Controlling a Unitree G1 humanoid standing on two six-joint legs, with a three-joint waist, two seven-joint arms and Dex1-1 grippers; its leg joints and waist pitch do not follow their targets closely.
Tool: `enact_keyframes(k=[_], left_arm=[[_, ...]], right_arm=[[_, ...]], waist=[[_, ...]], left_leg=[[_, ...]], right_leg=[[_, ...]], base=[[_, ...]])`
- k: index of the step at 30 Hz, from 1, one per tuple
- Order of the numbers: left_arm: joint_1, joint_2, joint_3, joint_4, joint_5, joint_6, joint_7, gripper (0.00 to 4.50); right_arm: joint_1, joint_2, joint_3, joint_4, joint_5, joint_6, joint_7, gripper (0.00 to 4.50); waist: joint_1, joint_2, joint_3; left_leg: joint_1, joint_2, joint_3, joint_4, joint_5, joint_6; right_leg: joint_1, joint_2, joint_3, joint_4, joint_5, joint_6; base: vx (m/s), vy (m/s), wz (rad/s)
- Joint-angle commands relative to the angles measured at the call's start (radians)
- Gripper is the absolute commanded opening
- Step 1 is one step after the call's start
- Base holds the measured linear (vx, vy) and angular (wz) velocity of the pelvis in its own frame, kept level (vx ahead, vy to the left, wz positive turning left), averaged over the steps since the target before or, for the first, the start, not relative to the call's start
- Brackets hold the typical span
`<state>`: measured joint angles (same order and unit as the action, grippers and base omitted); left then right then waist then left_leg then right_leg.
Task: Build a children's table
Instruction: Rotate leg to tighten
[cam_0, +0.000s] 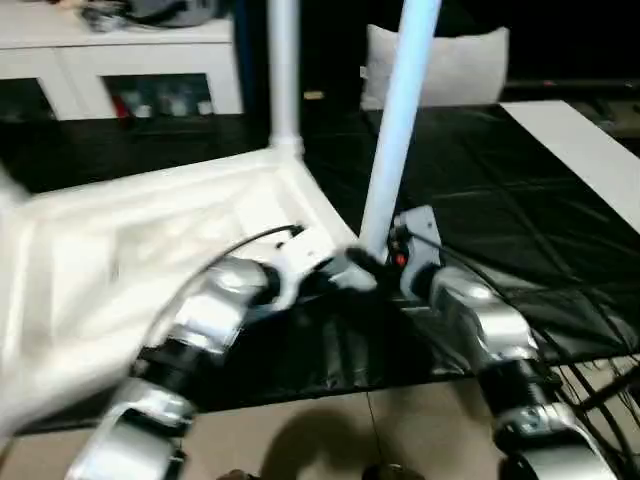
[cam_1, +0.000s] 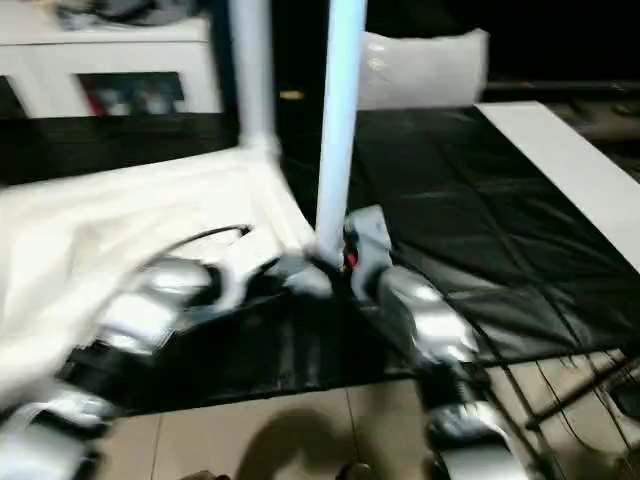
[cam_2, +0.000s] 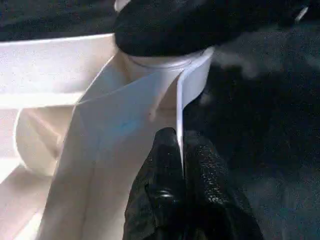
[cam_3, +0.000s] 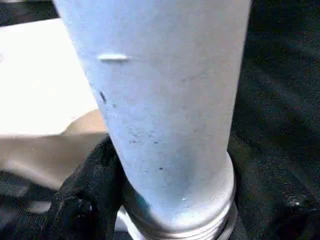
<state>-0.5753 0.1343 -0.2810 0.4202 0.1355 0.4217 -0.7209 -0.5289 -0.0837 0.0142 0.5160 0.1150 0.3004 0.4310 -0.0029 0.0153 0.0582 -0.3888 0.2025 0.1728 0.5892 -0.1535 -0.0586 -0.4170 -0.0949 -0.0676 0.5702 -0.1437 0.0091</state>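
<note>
Right pincer is squeezing long white tube leg w/ left pincer pinching white plastic tabletop rim; probably fitting leg no. 2, needs pushing down next.

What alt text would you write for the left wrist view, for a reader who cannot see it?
The left gripper pinches a thin upright wall at the corner of the upturned white tabletop, its black jaws closed on either side of the wall. Just beyond, the base of a white leg sits at the round corner socket, with a black gripper finger across it.
</note>
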Motion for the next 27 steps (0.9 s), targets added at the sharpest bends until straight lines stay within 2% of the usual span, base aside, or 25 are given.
enact_keyframes(k=[1,2,4,6,7,8,9,10,12,16,18,19,22,23,24,27], left_arm=[[-0.021,-0.041,0.018,-0.061,-0.004,-0.021,0.082,0.0],[-0.021,-0.047,0.02,-0.065,-0.004,-0.016,0.091,0.0],[-0.02,-0.045,0.021,-0.068,-0.005,-0.015,0.092,0.0],[-0.017,-0.04,0.019,-0.074,0.003,-0.013,0.087,0.0],[-0.014,-0.029,0.02,-0.076,0.011,-0.017,0.083,0.0],[-0.012,-0.025,0.021,-0.075,0.012,-0.019,0.081,0.0],[-0.013,-0.016,0.021,-0.072,0.01,-0.026,0.074,0.0],[-0.013,-0.011,0.02,-0.071,0.008,-0.029,0.07,0.0],[-0.012,-0.001,0.02,-0.068,0.006,-0.033,0.059,0.0],[-0.007,0.07,0.003,-0.057,-0.023,-0.086,-0.053,0.0],[-0.006,0.094,-0.005,-0.052,-0.028,-0.104,-0.098,0.0],[-0.005,0.128,-0.019,-0.045,-0.034,-0.142,-0.162,0.0],[-0.002,0.178,-0.043,-0.034,-0.046,-0.211,-0.266,0.0],[0.0,0.196,-0.055,-0.033,-0.049,-0.23,-0.301,0.0],[0.003,0.209,-0.064,-0.035,-0.055,-0.249,-0.335,0.0],[0.013,0.274,-0.114,-0.041,-0.077,-0.319,-0.492,0.0]], right_arm=[[-0.009,0.051,0.047,0.037,-0.013,-0.009,-0.031,2.68],[-0.009,0.052,0.036,0.037,-0.01,-0.015,-0.042,2.68],[-0.004,0.048,0.018,0.029,0.006,-0.02,-0.035,3.23],[-0.001,0.048,0.007,0.022,0.008,-0.026,-0.026,3.41],[0.005,0.043,-0.002,0.011,0.006,-0.044,-0.012,3.5],[0.008,0.039,-0.002,0.005,0.007,-0.051,-0.003,3.66],[0.016,0.028,0.001,-0.008,0.012,-0.056,0.016,3.66],[0.02,0.022,0.003,-0.015,0.013,-0.058,0.022,3.66],[0.03,0.009,0.009,-0.032,0.019,-0.064,0.05,3.8],[0.097,-0.085,0.032,-0.13,0.057,-0.06,0.2,4.2],[0.112,-0.118,0.042,-0.15,0.059,-0.061,0.249,4.34],[0.127,-0.163,0.056,-0.168,0.062,-0.071,0.326,4.44],[0.143,-0.231,0.076,-0.19,0.071,-0.086,0.451,4.44],[0.146,-0.252,0.082,-0.196,0.076,-0.079,0.488,4.44],[0.147,-0.268,0.089,-0.203,0.08,-0.076,0.521,4.44],[0.15,-0.345,0.126,-0.222,0.092,-0.086,0.649,4.44]], waist=[[0.009,-0.013,-0.067],[0.013,-0.011,-0.07],[0.021,-0.01,-0.072],[0.025,-0.012,-0.072],[0.028,-0.008,-0.074],[0.029,-0.009,-0.076],[0.033,-0.005,-0.078],[0.037,-0.007,-0.078],[0.043,-0.007,-0.08],[0.052,-0.006,-0.081],[0.051,-0.002,-0.08],[0.051,-0.003,-0.079],[0.056,-0.001,-0.075],[0.057,0.004,-0.073],[0.058,0.002,-0.073],[0.072,0.001,-0.072]], left_leg=[[0.018,0.01,-0.011,-0.079,-0.432,-0.003],[0.021,0.009,-0.007,-0.076,-0.412,0.006],[0.017,0.01,-0.004,-0.077,-0.373,0.015],[0.013,0.011,-0.002,-0.078,-0.347,0.02],[0.012,0.013,-0.001,-0.077,-0.334,0.021],[0.012,0.013,-0.001,-0.077,-0.322,0.022],[0.011,0.013,0.0,-0.075,-0.295,0.026],[0.01,0.013,0.002,-0.074,-0.271,0.033],[0.011,0.012,0.003,-0.072,-0.242,0.04],[0.01,0.013,0.004,-0.07,-0.201,0.061],[0.012,0.013,0.005,-0.069,-0.214,0.059],[0.014,0.014,0.005,-0.071,-0.235,0.054],[0.02,0.019,0.004,-0.074,-0.284,0.041],[0.023,0.019,0.004,-0.076,-0.305,0.032],[0.024,0.018,0.003,-0.076,-0.316,0.029],[0.033,0.023,0.003,-0.078,-0.346,0.022]], right_leg=[[0.033,-0.04,0.017,-0.088,-0.529,-0.126],[0.032,-0.04,0.02,-0.088,-0.502,-0.134],[0.037,-0.038,0.024,-0.082,-0.45,-0.146],[0.041,-0.036,0.027,-0.073,-0.395,-0.161],[0.043,-0.036,0.028,-0.068,-0.367,-0.17],[0.045,-0.037,0.028,-0.065,-0.348,-0.174],[0.049,-0.037,0.029,-0.06,-0.303,-0.186],[0.051,-0.035,0.03,-0.056,-0.264,-0.196],[0.055,-0.036,0.029,-0.053,-0.235,-0.205],[0.063,-0.034,0.029,-0.045,-0.175,-0.223],[0.061,-0.033,0.029,-0.047,-0.189,-0.227],[0.059,-0.033,0.029,-0.05,-0.214,-0.227],[0.055,-0.033,0.03,-0.055,-0.273,-0.216],[0.052,-0.033,0.03,-0.057,-0.295,-0.214],[0.053,-0.033,0.03,-0.06,-0.307,-0.211],[0.047,-0.034,0.031,-0.06,-0.335,-0.206]], base=[[0.0,0.0,0.0],[0.0,0.0,0.0],[0.0,0.0,0.0],[0.0,0.0,0.0],[0.0,0.0,0.0],[0.0,0.0,0.0],[0.0,0.0,0.0],[0.0,0.0,0.0],[0.0,0.0,0.0],[0.0,0.0,0.0],[0.0,0.0,0.0],[0.0,0.0,0.0],[0.0,0.0,0.0],[0.0,0.0,0.0],[0.0,0.0,0.0],[0.0,0.0,0.0]])
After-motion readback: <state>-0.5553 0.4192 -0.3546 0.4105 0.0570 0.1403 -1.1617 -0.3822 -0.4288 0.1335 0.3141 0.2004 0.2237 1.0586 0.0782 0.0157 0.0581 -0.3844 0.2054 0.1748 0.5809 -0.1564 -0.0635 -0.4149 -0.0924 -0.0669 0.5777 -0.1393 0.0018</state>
